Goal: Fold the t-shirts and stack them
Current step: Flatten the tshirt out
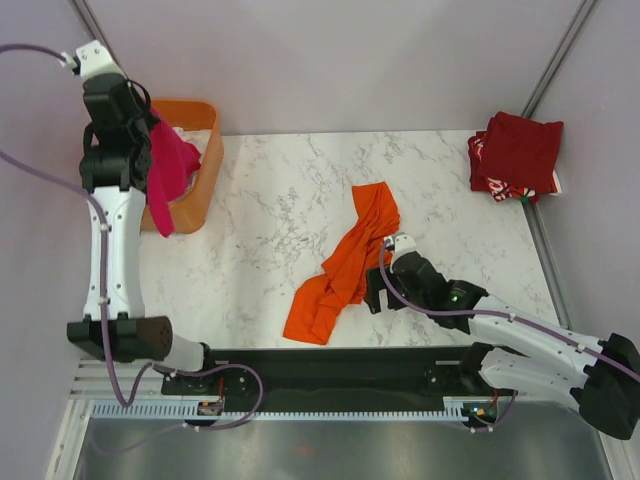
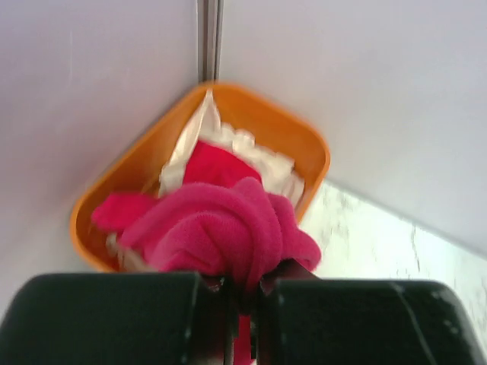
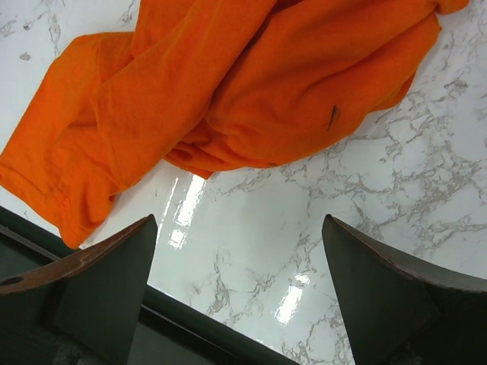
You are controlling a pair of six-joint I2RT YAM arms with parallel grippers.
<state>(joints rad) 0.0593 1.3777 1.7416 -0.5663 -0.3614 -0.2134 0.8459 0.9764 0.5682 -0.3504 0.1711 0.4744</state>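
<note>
My left gripper [image 1: 150,140] is shut on a magenta t-shirt [image 1: 168,172] and holds it lifted above the orange basket [image 1: 200,185]; in the left wrist view the magenta t-shirt [image 2: 221,224] bunches right at my jaws, over white cloth [image 2: 199,133] in the basket [image 2: 304,141]. A bright orange t-shirt [image 1: 348,262] lies crumpled at the table's middle. My right gripper [image 1: 372,290] is open and empty just right of it, near the front edge; the orange t-shirt [image 3: 228,84] fills the top of the right wrist view. Folded dark red and red-and-white t-shirts [image 1: 516,156] are stacked at the back right.
The marble table [image 1: 270,200] has bare surface between the basket and the orange shirt. A black rail [image 1: 330,365] runs along the near edge. Grey walls close in the back and sides.
</note>
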